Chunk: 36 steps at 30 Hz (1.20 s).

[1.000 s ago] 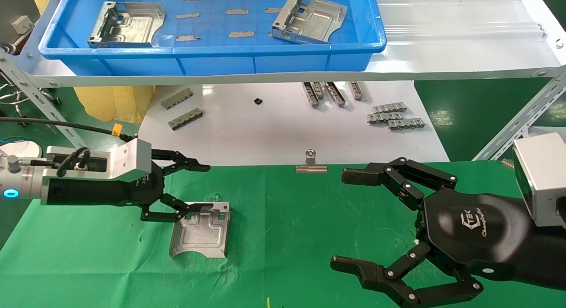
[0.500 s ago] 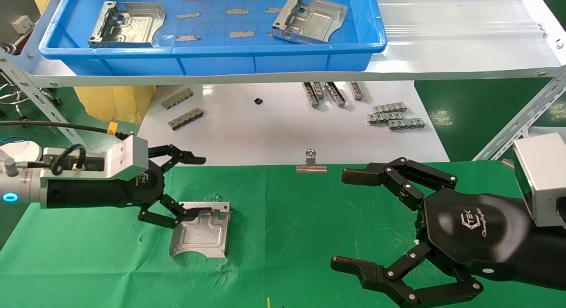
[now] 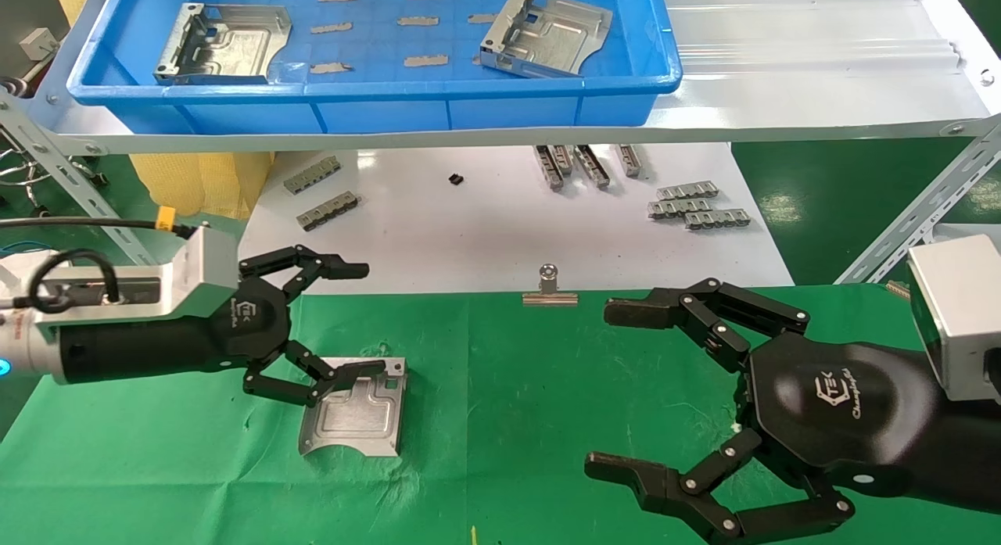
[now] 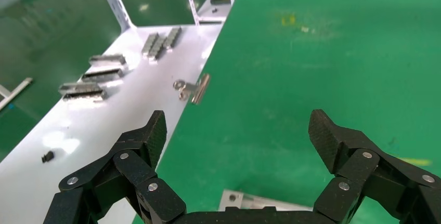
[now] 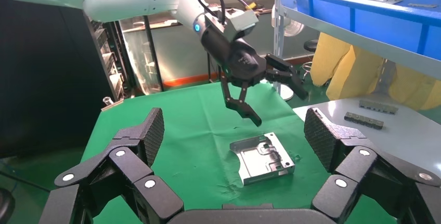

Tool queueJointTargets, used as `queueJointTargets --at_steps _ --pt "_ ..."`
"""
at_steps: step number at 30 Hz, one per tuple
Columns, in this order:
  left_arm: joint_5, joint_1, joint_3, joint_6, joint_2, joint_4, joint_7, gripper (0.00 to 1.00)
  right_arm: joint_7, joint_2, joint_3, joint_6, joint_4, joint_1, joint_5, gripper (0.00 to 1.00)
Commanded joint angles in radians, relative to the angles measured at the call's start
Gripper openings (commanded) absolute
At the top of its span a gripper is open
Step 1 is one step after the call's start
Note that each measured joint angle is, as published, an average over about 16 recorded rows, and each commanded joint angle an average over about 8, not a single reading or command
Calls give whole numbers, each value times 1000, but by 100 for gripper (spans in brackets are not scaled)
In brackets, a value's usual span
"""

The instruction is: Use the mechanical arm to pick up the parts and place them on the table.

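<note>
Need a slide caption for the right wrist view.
Left pincer open above a part lying on the green table; right pincer open.

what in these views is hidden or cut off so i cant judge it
- Part on the green table: in the head view the left gripper's lower finger covers its top left corner; the left wrist view shows only a sliver behind the palm.
- Blue tray: its far side is cut off by the head view's top edge.
- Small black item on the white sheet: too small to identify.

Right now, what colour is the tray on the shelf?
Bright blue tray; clearest in the head view.
</note>
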State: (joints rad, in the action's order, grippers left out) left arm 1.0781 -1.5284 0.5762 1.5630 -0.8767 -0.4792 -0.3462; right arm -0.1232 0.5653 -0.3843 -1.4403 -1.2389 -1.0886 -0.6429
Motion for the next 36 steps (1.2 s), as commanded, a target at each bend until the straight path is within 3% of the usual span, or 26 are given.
queueJointTargets --at_steps 1,36 --pt "-19 24 -16 -4 14 -43 29 100 0 0 0 0 0 0 0 100" --pt "-332 434 -284 -64 254 -770 511 100 0 0 0 0 0 0 0 100"
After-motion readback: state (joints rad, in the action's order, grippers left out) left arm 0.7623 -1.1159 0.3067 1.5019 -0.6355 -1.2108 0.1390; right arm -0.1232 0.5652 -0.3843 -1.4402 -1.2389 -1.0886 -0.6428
